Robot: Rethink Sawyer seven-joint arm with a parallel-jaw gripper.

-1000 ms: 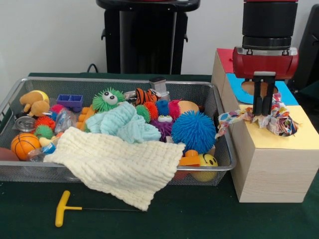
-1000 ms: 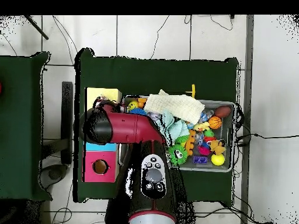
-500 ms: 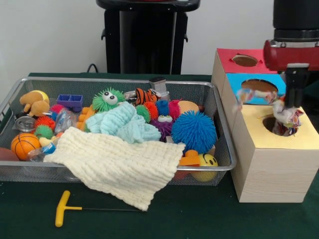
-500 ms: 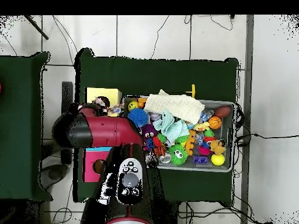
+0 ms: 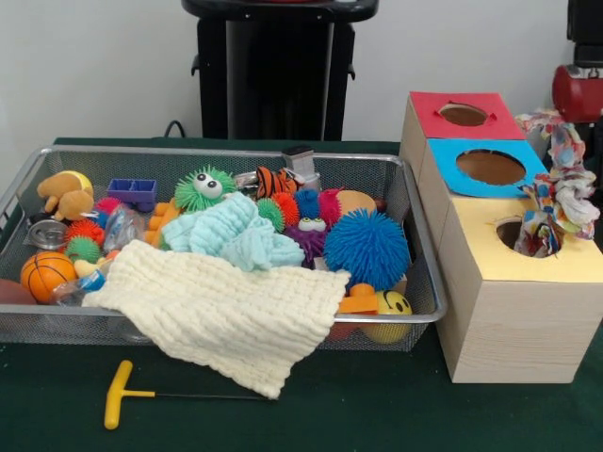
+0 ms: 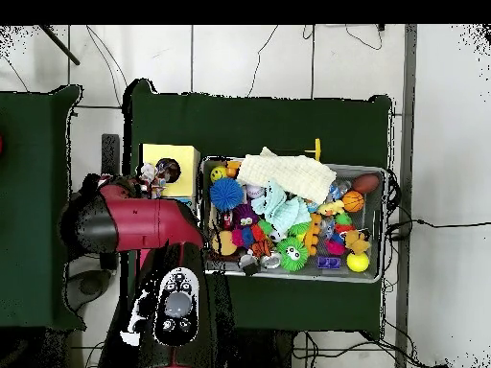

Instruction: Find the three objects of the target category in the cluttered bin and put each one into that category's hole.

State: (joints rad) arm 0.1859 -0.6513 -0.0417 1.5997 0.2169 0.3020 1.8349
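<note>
The white polka-dot cloth (image 5: 558,188) hangs in the air above the yellow-topped box (image 5: 528,273). Its lower end dips into the round hole (image 5: 513,231) and its upper end reaches the right edge. My gripper (image 5: 595,151) is at the right edge, mostly cut off, and holds the cloth up. In the overhead view the gripper (image 6: 129,182) sits beside the yellow box (image 6: 177,153), with the cloth (image 6: 150,177) at the hole. The wire bin (image 5: 226,151) holds a mint cloth (image 5: 240,235) and a cream knitted cloth (image 5: 226,311) that drapes over its front rim. The braided rope ring is hidden.
Blue-topped (image 5: 485,168) and red-topped (image 5: 462,113) holes lie behind the yellow one. The bin holds a big blue spiky ball (image 5: 366,247), a green spiky ball (image 5: 203,188), a small basketball (image 5: 45,273) and several toys. A yellow-handled tool (image 5: 118,395) lies in front of the bin.
My gripper has moved right, off the yellow box toward the picture's edge. The polka-dot cloth went with it: its end left the bin rim and now trails up from the hole.
</note>
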